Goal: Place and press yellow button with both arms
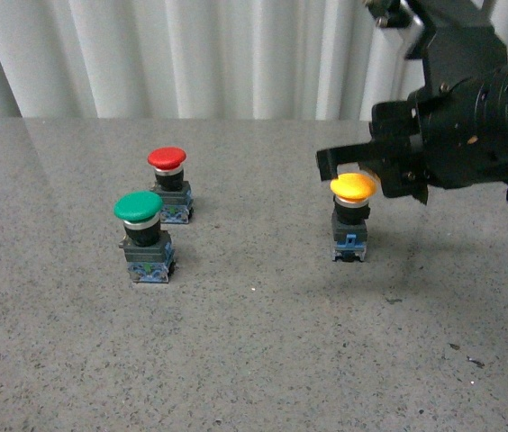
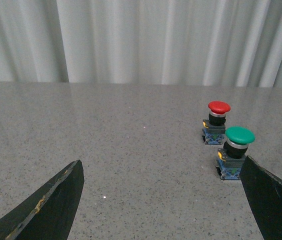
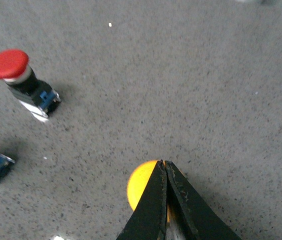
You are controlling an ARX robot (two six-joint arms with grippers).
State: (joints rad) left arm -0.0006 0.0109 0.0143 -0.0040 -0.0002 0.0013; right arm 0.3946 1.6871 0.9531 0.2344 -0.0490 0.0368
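- Nearest the robot there's only bare speckled grey table (image 1: 254,360), nothing on it to handle.
- A little further out stands the yellow button (image 1: 353,188), upright on the table, right of centre and well apart from the other two buttons.
- The right gripper (image 1: 362,171) sits right over that yellow cap, fingers pressed together into one blade in the right wrist view, holding nothing.
- My read: placing is done and this is the press. Whether the tips already touch the cap, I can't tell.
- Next call: a straight push down, centred, so the button doesn't tip.
- Further left, the green button (image 1: 138,208), with the red button (image 1: 167,160) just behind it.
- The left gripper (image 2: 161,200) is spread wide, empty, well above the table, back from the green one.
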